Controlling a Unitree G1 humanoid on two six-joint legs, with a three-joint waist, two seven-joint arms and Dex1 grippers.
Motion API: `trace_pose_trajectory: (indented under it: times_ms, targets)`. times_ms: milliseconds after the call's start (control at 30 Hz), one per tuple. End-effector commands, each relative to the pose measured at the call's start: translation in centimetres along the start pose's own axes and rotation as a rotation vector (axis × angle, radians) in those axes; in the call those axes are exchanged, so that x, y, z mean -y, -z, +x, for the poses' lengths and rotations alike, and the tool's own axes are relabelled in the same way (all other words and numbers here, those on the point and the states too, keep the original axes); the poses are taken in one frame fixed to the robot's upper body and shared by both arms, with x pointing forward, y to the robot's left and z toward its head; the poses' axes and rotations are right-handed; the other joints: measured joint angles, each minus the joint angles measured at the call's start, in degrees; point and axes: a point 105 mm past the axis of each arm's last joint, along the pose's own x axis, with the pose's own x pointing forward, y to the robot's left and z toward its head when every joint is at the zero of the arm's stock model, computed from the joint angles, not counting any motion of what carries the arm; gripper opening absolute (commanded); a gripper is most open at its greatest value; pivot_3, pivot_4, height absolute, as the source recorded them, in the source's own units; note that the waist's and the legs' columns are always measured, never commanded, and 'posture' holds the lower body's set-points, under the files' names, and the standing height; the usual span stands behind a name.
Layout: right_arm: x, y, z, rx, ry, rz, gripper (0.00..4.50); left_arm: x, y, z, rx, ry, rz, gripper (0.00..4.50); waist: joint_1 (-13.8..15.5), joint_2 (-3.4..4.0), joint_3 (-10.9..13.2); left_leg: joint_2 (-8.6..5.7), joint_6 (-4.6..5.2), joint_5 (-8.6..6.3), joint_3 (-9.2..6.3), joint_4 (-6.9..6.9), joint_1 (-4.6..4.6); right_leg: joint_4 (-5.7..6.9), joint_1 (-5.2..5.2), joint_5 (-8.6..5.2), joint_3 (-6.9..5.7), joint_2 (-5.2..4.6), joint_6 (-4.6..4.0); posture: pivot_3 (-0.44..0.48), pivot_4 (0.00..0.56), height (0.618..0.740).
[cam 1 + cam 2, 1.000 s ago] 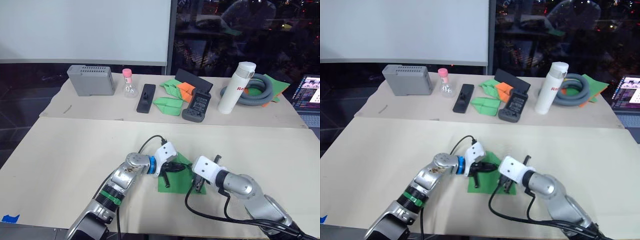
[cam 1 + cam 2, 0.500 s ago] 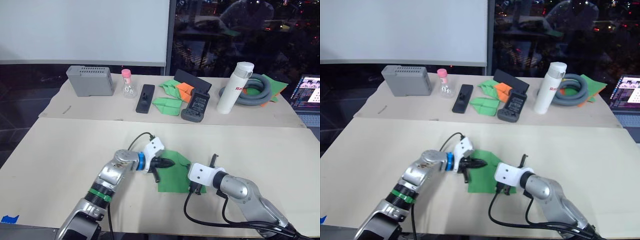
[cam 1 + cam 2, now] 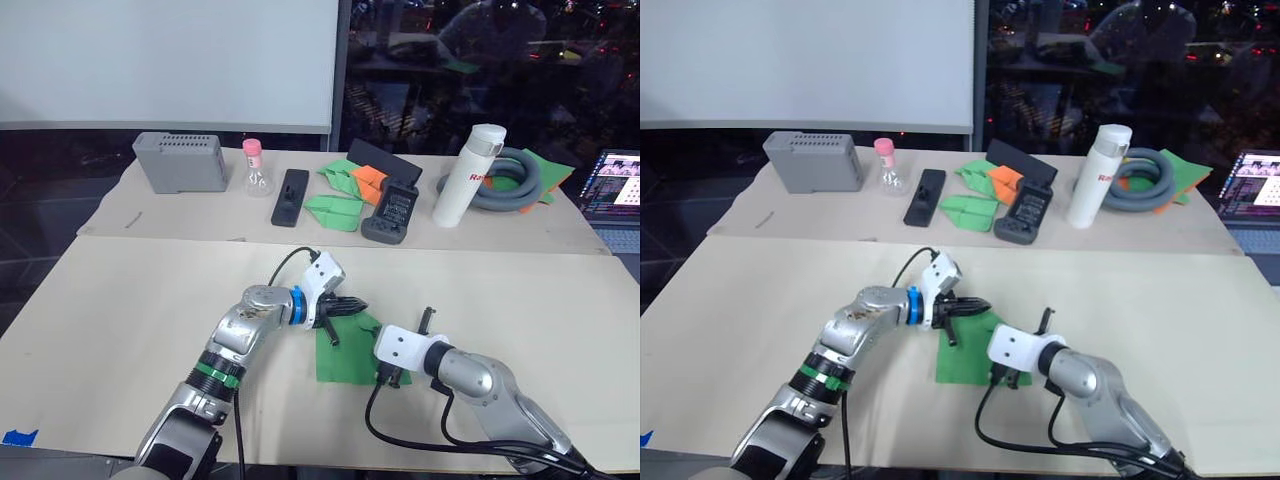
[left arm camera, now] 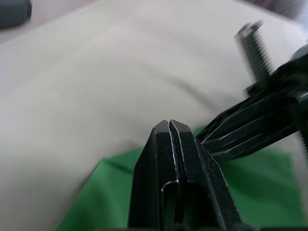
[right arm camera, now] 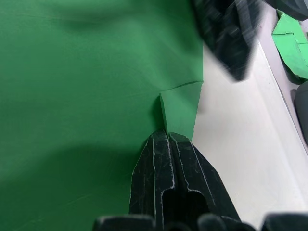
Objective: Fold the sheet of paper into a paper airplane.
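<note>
Both closed grippers, left gripper in the air above and right gripper seemingly on the sheet of paper.

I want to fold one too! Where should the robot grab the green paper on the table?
Probably at a thin outer edge of the sheet of paper, coming in low from the side. It lies nearly flat, so only edges or raised folds give the fingers something to pinch.

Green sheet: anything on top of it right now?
Only the right gripper: left gripper in the air above the far edge of the sheet of paper, right gripper at its far right edge. Most of the paper is still visible.
</note>
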Motion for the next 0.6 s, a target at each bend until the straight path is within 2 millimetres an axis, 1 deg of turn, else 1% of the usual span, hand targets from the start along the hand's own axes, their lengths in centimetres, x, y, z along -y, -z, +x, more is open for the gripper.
trace_pose_trajectory:
  times_ms: [33, 167, 400, 433, 467, 533, 600]
  targets:
    - [-0.2, 1.2, -0.3, -0.051, 0.0, 0.027, 0.04, 0.4, 0.1, 1.3, -0.029, 0.013, 0.085, 0.0, 0.03, 0.0, 0.0, 0.0, 0.0, 0.0, 0.0, 0.0, 0.0, 0.0, 0.0, 0.0, 0.0, 0.0, 0.0, 0.0, 0.15, 0.74]
    - [-0.1, 1.1, -0.4, -0.05, 0.001, 0.033, 0.04, 1.3, 1.2, 2.4, -0.056, 0.063, 0.101, 0.0, 0.14, -0.01, 0.0, 0.0, 0.0, 0.0, 0.0, 0.0, -0.03, -0.03, -0.01, 0.0, -0.01, 0.0, 0.0, 0.0, 0.15, 0.74]
    - [0.4, 1.0, -0.9, -0.041, 0.01, 0.081, 0.04, 1.1, 2.2, 2.9, -0.096, 0.066, 0.117, 0.0, 0.35, 0.0, 0.0, -0.01, 0.02, -0.01, -0.01, 0.0, -0.03, -0.07, 0.02, 0.0, -0.02, -0.01, 0.0, 0.0, 0.15, 0.74]
    - [0.4, 0.9, -1.1, -0.037, 0.004, 0.089, 0.64, 1.2, 2.6, 2.9, -0.107, 0.068, 0.115, 0.0, 0.37, -0.01, 0.0, -0.03, 0.03, -0.02, -0.02, 0.0, -0.03, -0.08, 0.03, 0.0, -0.02, -0.02, 0.0, 0.0, 0.15, 0.74]
    - [0.6, 0.8, -1.4, -0.036, -0.002, 0.087, 0.86, 1.2, 2.9, 2.8, -0.117, 0.071, 0.114, 0.0, 0.38, 0.0, 0.0, -0.02, 0.03, -0.02, -0.02, 0.0, -0.03, -0.08, 0.03, 0.0, -0.02, -0.02, 0.0, 0.0, 0.15, 0.74]
    - [0.8, 0.9, -2.2, -0.039, -0.022, 0.126, 1.56, 1.4, 3.2, 2.8, -0.123, 0.076, 0.107, 0.0, 0.37, -0.01, 0.0, -0.02, 0.04, -0.03, -0.02, 0.0, -0.02, -0.11, 0.05, 0.0, -0.02, -0.02, 0.0, 0.0, 0.15, 0.74]
    - [1.2, 1.1, -3.4, -0.042, -0.062, 0.143, 2.26, 1.4, 3.4, 2.8, -0.125, 0.079, 0.103, 0.0, 0.4, 0.0, 0.0, -0.02, 0.05, -0.03, -0.04, 0.0, -0.03, -0.11, 0.05, 0.0, -0.03, -0.02, 0.0, 0.0, 0.15, 0.74]
